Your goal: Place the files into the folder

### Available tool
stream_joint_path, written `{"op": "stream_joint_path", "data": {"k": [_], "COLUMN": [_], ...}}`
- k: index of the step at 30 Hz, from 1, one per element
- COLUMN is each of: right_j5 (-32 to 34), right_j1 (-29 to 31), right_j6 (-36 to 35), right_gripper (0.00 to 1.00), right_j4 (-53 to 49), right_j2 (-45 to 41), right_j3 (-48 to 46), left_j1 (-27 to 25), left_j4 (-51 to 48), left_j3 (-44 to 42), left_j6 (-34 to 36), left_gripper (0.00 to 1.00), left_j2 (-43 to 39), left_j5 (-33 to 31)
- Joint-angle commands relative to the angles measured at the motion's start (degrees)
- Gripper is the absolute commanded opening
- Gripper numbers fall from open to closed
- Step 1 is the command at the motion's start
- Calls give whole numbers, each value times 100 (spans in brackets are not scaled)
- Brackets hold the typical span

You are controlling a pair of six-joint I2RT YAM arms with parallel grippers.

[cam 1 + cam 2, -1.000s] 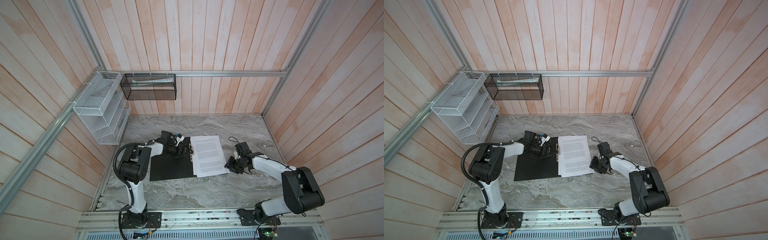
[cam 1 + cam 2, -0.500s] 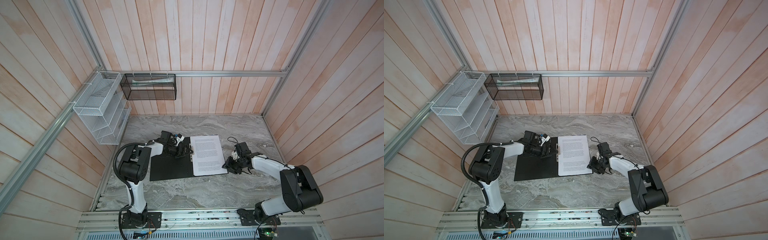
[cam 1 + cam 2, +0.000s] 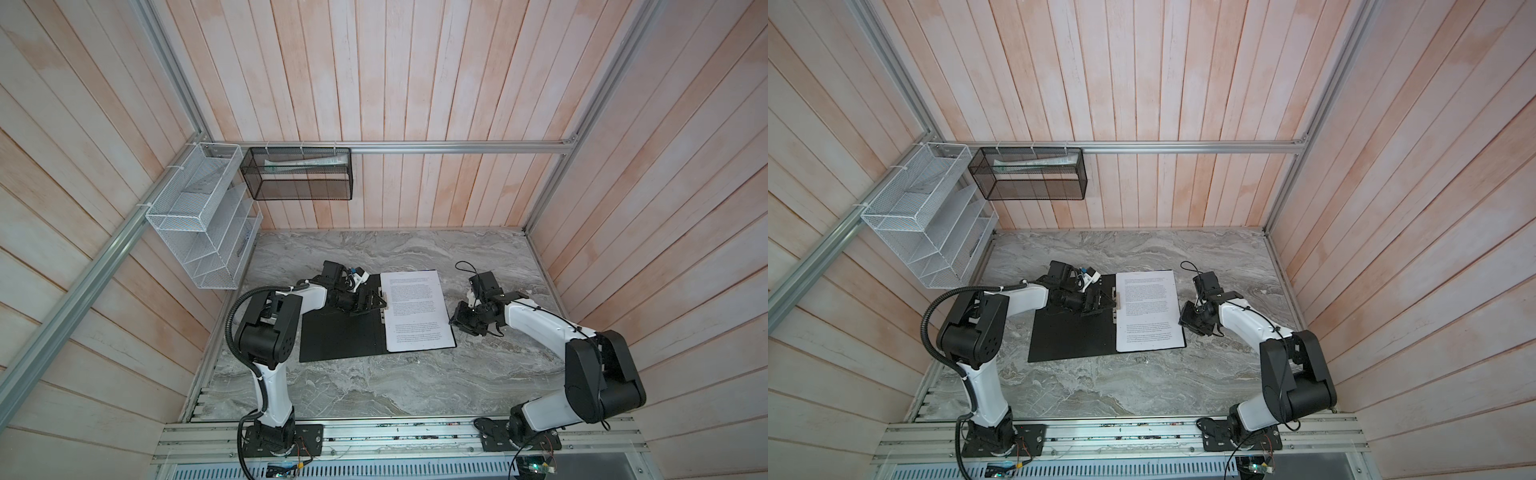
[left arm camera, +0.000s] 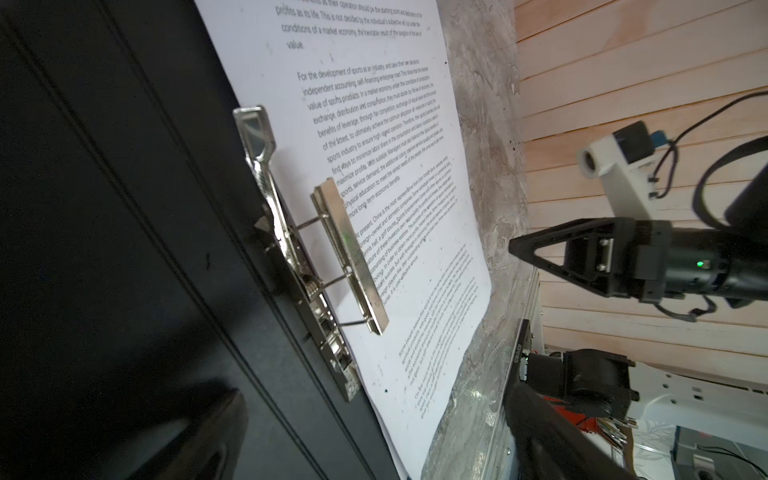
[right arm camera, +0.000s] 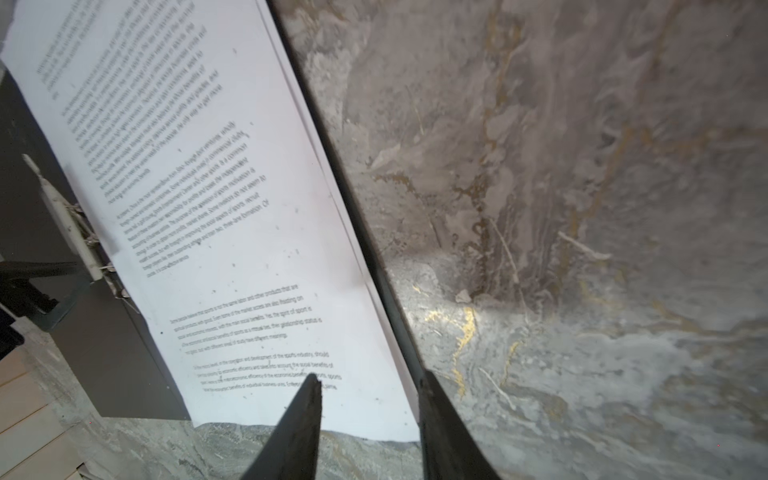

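The folder (image 3: pixel 336 336) (image 3: pixel 1071 336) lies open on the table, black inside up. The files (image 3: pixel 417 311) (image 3: pixel 1148 311), white printed sheets, lie squarely on its right half. In the left wrist view the metal clip (image 4: pixel 349 257) at the spine reaches over the files' (image 4: pixel 395 124) left edge. My left gripper (image 3: pixel 372 301) (image 4: pixel 374 449) is wide open just left of the clip, holding nothing. My right gripper (image 3: pixel 453 322) (image 5: pixel 370 380) is at the files' right edge, jaws partly apart. One finger is over the paper (image 5: pixel 232 208), the other by the folder's rim.
A white wire organizer (image 3: pixel 199 232) hangs on the left wall and a black mesh basket (image 3: pixel 297 174) on the back rail, both above the marble table (image 3: pixel 374 386). Wooden walls close in on three sides.
The files were skewed, with their near right corner past the folder's edge; now they lie square on it. My right gripper has moved slightly up and back along their edge. The left arm has stayed still.
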Motion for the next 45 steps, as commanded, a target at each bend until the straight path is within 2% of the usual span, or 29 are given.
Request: {"op": "stream_joint_path", "data": {"k": [1, 5, 7, 10, 12, 17, 19, 22, 27, 36, 45], "right_j5": [-31, -617, -910, -1174, -1386, -1805, -1872, -1874, -1883, -1943, -1850], "right_j1": [87, 223, 344, 558, 683, 884, 949, 1063, 1263, 1412, 1558], "right_j6": [-407, -853, -1185, -1549, -1712, -1904, -1938, -2061, -2300, -2416, -2530], "right_gripper": [36, 32, 31, 29, 29, 27, 27, 27, 27, 28, 29], "right_j4": [-94, -109, -185, -284, -350, -489, -544, -725, -1216, -1810, -2111], "right_j2": [-111, 481, 999, 1849, 2444, 3682, 4057, 4508, 5164, 5985, 6254], "right_j3": [578, 1583, 2194, 3108, 3718, 5018, 5401, 5897, 6746, 7913, 8181], "left_j1": [82, 417, 621, 691, 702, 729, 752, 753, 829, 882, 972], "left_j4": [-474, -674, -719, -760, -601, 22, 111, 136, 255, 374, 415], "left_j3": [133, 32, -73, -270, -514, -1034, -1036, -948, -960, -973, -895], "left_j6": [374, 559, 739, 1170, 1220, 1139, 1169, 1184, 1158, 1005, 819], "left_gripper": [100, 100, 100, 100, 100, 98, 93, 86, 84, 85, 86], "left_j2": [-346, -827, -1099, -1416, -1538, -1496, -1329, -1042, -851, -573, -300], "left_j5": [-322, -333, -471, -725, -732, -342, -5, 171, 361, 428, 517]}}
